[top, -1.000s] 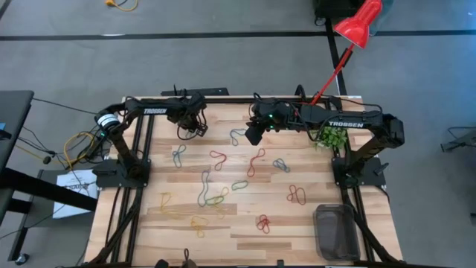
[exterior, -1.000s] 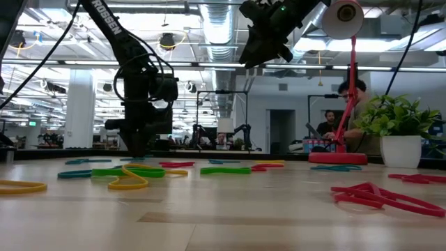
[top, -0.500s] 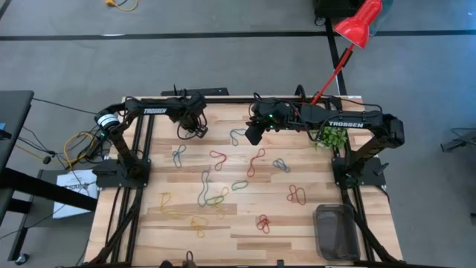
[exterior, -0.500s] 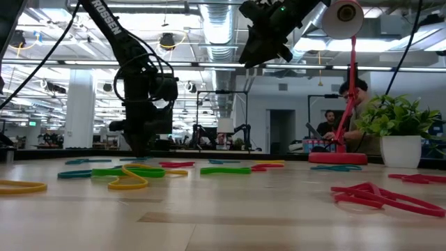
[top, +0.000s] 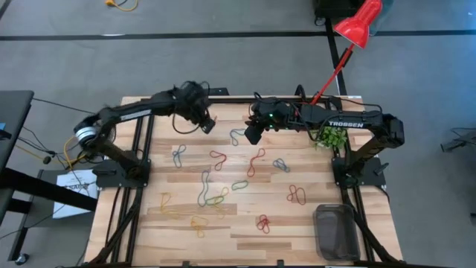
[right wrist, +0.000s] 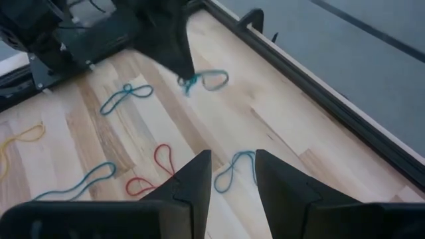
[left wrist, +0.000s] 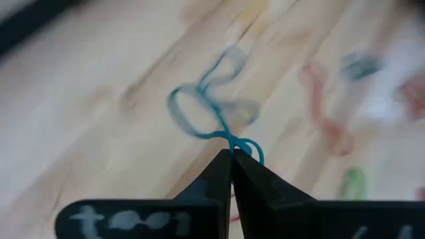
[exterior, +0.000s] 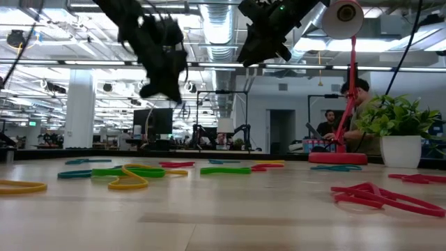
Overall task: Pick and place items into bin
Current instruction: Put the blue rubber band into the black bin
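Observation:
My left gripper [top: 210, 126] hangs above the table's far left part, shut on a thin teal loop [right wrist: 207, 80]. The left wrist view shows the loop [left wrist: 199, 113] dangling past the closed fingertips. My right gripper [top: 252, 136] waits open above the far middle, with nothing between its fingers [right wrist: 232, 174]. A blue loop [right wrist: 236, 166] lies flat on the wood under it. Several more loops lie flat on the table: blue [top: 178, 155], red [top: 218, 158], green [top: 239, 184], yellow [top: 165, 201]. The dark bin [top: 336, 231] rests at the near right corner. My left gripper pinches the teal loop at a twisted crossing near one of its ends [left wrist: 232, 142], between its two fingertips. The fingers slant downward. A small bight [left wrist: 254, 150] sits beside the tips. The loop's longer part [right wrist: 214, 79] reaches out past the fingertips, clear of the table.
A red lamp [top: 358, 21] leans over the far right, its base [exterior: 338, 158] on the table beside a potted plant [exterior: 401, 132]. A person [exterior: 350, 104] sits beyond the table. Bare wood lies between the loops and the bin.
My left gripper has risen from the tabletop at the far left, swung toward the table's right and tipped from pointing straight down to a slant. The teal loop has come up with it and is lifted clear of the wood.

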